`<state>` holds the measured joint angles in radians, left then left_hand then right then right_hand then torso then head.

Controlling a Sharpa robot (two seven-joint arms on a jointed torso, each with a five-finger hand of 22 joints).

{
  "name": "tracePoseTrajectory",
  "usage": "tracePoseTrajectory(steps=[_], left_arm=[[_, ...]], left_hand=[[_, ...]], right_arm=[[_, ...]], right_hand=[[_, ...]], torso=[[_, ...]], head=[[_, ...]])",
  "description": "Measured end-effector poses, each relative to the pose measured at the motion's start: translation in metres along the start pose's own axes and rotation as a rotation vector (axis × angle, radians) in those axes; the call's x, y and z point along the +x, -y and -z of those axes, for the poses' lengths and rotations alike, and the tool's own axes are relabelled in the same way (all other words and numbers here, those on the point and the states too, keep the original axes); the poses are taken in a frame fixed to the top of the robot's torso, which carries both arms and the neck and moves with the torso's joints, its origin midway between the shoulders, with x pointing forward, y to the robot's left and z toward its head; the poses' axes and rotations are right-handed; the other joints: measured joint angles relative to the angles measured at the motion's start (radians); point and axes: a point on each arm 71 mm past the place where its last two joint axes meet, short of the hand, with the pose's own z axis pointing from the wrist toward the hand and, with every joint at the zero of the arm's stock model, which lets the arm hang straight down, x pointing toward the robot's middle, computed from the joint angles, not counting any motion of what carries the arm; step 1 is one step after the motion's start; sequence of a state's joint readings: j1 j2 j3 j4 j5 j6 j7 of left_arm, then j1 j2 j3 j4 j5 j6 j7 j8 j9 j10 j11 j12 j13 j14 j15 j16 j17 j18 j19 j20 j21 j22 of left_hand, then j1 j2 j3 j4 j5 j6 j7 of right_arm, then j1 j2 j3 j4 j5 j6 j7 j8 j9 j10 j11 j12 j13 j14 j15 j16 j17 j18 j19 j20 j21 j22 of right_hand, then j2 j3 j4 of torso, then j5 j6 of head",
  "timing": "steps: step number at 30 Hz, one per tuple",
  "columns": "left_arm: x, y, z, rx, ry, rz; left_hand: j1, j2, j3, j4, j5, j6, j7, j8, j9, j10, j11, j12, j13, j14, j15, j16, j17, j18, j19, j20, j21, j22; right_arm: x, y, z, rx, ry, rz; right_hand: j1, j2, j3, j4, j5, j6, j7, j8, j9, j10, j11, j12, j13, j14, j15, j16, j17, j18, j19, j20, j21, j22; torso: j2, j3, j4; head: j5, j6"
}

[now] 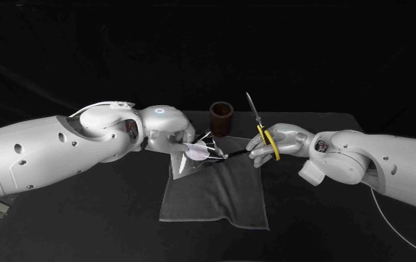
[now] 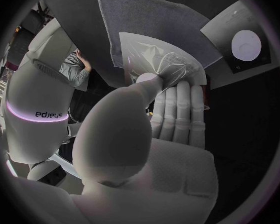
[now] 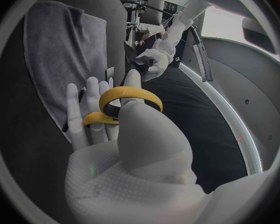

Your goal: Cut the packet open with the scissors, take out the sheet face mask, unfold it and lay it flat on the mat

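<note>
**After the cut**

Judged to be at the first step, cutting, with the cut already made and a dark edge strip hanging off the packet. Could not make out any open edge on the packet.

Observed a pale, silvery, crinkled foil packet (image 1: 198,151) pinched between the thumb and fingers of the left robot hand (image 1: 169,133). Placed it at the far end of the grey rectangular cloth mat (image 1: 217,199) laid on the black surface (image 1: 86,226). Cannot tell whether packet and mat touch.

Observed steel scissors with yellow handle loops (image 1: 260,128) gripped in the right robot hand (image 1: 286,142), thumb through one loop and the other fingers at the second. Noted blades pointing up and away, apparently together, near the packet but apart from it.

Noted a brown cylindrical cup (image 1: 222,119) upright just beyond the mat's far edge, between the two hands.

Next move, by judgement:
- Lift the scissors up and away from the packet.
- Keep the packet held in the left hand as the scissors move off.
- Make no further cut, to spare the mask inside.

Likely trouble: thin foil flexing as the mask is taken out.

Writing: found none readable on packet or scissors.
</note>
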<state>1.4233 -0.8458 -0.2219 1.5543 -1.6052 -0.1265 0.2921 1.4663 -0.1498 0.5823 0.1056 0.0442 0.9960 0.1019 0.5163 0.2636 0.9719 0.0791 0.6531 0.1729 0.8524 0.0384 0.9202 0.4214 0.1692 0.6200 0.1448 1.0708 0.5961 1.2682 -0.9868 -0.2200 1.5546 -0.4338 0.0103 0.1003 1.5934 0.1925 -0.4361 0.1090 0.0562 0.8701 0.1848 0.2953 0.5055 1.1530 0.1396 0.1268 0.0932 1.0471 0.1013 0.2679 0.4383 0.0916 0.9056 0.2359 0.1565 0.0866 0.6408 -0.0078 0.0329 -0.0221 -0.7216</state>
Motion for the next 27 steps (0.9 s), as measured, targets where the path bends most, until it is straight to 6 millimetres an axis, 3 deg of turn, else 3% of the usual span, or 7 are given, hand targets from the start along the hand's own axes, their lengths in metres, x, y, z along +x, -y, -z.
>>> tracePoseTrajectory(steps=[14,23,27], left_arm=[[0.000,-0.007,0.012,-0.036,0.027,0.091],[0.000,-0.008,0.012,-0.041,0.033,0.113],[0.000,-0.008,0.012,-0.042,0.034,0.118]], left_hand=[[0.000,0.000,0.000,0.000,-0.003,0.000,0.000,-0.001,0.000,0.000,0.000,-0.001,0.001,0.000,0.000,0.000,0.000,-0.001,0.000,0.000,0.000,0.000],[0.000,0.000,-0.001,-0.001,-0.002,0.000,0.000,-0.003,0.000,0.000,0.000,-0.001,0.001,0.000,0.000,0.000,0.000,-0.001,0.000,0.000,0.000,0.000],[0.000,0.000,0.002,0.002,0.000,0.000,0.000,-0.004,0.000,0.000,0.000,-0.001,0.001,0.000,0.000,0.000,0.000,-0.001,0.000,0.000,0.000,0.000]], right_arm=[[-0.055,-0.039,-0.012,0.044,0.196,0.438],[-0.066,-0.080,-0.039,0.118,0.277,0.767],[-0.066,-0.100,-0.049,0.150,0.311,0.914]], right_hand=[[0.015,-0.003,0.001,-0.009,0.008,0.007,0.006,-0.044,-0.024,0.002,-0.002,-0.021,-0.025,-0.009,0.009,-0.024,-0.012,0.000,-0.006,0.006,0.000,-0.001],[0.015,-0.003,0.001,-0.009,0.008,0.003,0.010,-0.056,-0.030,-0.001,0.000,-0.029,-0.029,-0.020,0.020,-0.036,-0.019,0.001,-0.016,0.009,-0.006,-0.004],[0.021,-0.008,0.000,-0.009,0.004,0.020,0.001,-0.056,-0.032,0.000,0.000,-0.029,-0.029,-0.018,0.018,-0.036,-0.021,0.002,-0.017,0.009,-0.006,-0.004]], torso=[[-0.001,-0.0011,0.0011],[0.001,-0.0007,0.0005],[0.001,-0.0002,0.0010]], head=[[-0.006,0.042],[-0.003,0.062],[-0.002,0.066]])
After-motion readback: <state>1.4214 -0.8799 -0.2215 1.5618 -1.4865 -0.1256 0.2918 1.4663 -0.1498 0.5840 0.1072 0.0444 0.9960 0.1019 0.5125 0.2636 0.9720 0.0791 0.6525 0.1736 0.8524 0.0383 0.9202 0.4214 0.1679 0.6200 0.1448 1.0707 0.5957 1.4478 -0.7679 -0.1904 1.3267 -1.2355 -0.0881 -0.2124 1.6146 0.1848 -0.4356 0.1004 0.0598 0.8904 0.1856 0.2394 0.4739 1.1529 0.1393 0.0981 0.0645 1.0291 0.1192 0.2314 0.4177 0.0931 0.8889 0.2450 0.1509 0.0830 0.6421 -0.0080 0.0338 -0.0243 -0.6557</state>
